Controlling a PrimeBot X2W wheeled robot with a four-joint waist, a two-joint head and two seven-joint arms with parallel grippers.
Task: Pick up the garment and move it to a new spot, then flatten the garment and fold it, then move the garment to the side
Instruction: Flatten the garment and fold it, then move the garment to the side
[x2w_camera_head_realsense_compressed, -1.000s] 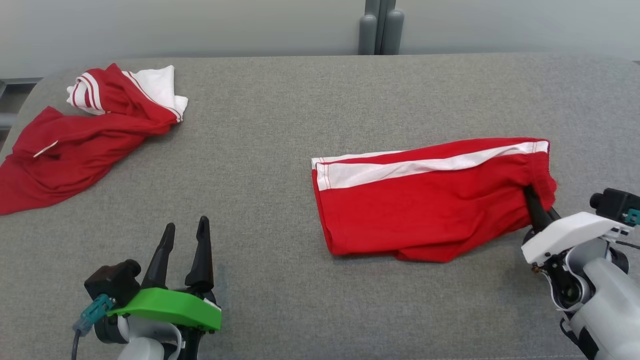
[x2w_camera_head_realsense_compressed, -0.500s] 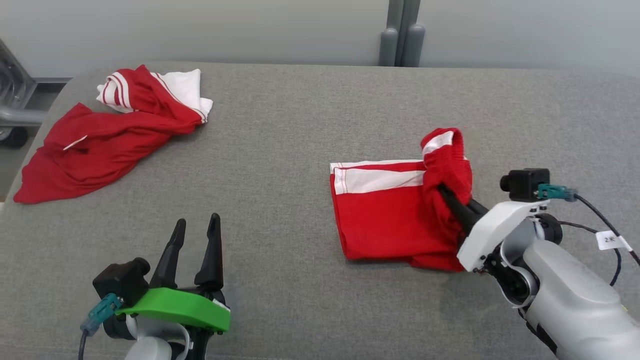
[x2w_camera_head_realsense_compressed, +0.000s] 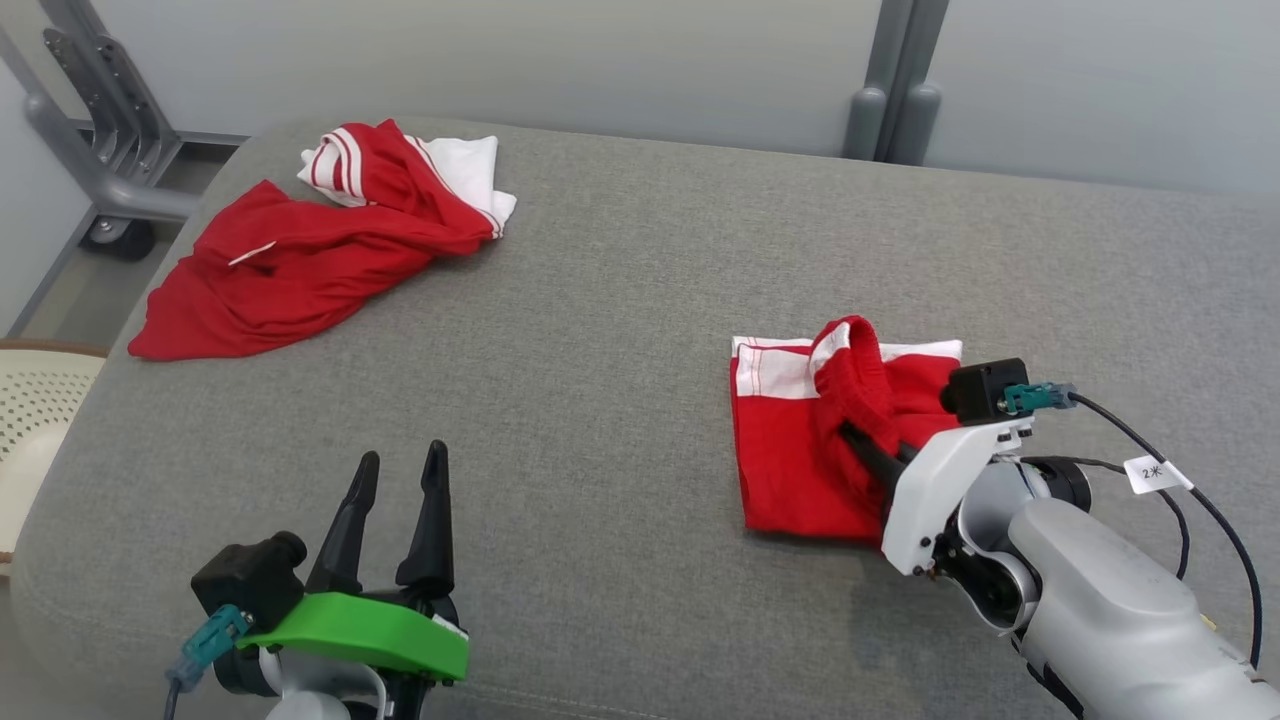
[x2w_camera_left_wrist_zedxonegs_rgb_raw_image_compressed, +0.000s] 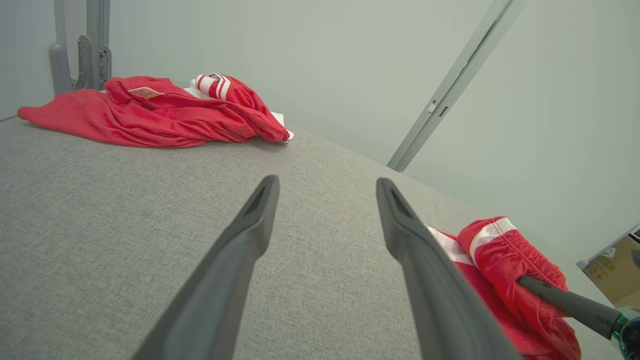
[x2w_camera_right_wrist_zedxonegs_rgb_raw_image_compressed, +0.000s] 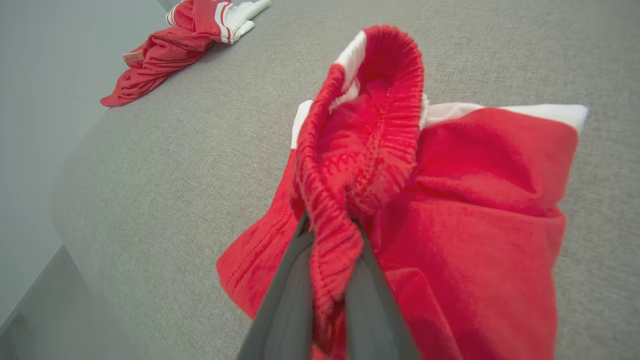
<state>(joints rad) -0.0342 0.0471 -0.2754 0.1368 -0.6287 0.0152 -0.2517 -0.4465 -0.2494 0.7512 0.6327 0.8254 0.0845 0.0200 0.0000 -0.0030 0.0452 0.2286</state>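
The step in hand seems to be the fold: the shorts (x2w_camera_head_realsense_compressed: 800, 480) lie on the counter (x2w_camera_head_realsense_compressed: 620, 300) at about 4 o'clock in the head view. One half is flat, and the waistband (x2w_camera_right_wrist_zedxonegs_rgb_raw_image_compressed: 385, 125) is lifted up and bent over toward 9 o'clock. The right end effector (x2w_camera_head_realsense_compressed: 862, 450) is closed narrow on this waistband; in the right wrist view the gathered red edge is pinched between its two fingers. The left end effector (x2w_camera_head_realsense_compressed: 402, 455) hovers at 7 o'clock with its fingers wide apart and nothing between them, well apart from the shorts. I judge that the next move calls for carrying the waistband further across toward the hem side at 9 o'clock. It should then be lowered so that the edges meet, and let go only when the cloth rests flat, because a soft edge can roll back. After this the folded shorts must go to the side. A second red and white garment (x2w_camera_head_realsense_compressed: 300, 260) lies crumpled at 10 o'clock. It has a small label (x2w_camera_right_wrist_zedxonegs_rgb_raw_image_compressed: 133, 57), but the writing is too small to read. A white tag (x2w_camera_head_realsense_compressed: 1155, 472) on the right arm's cable seems to read "2米".
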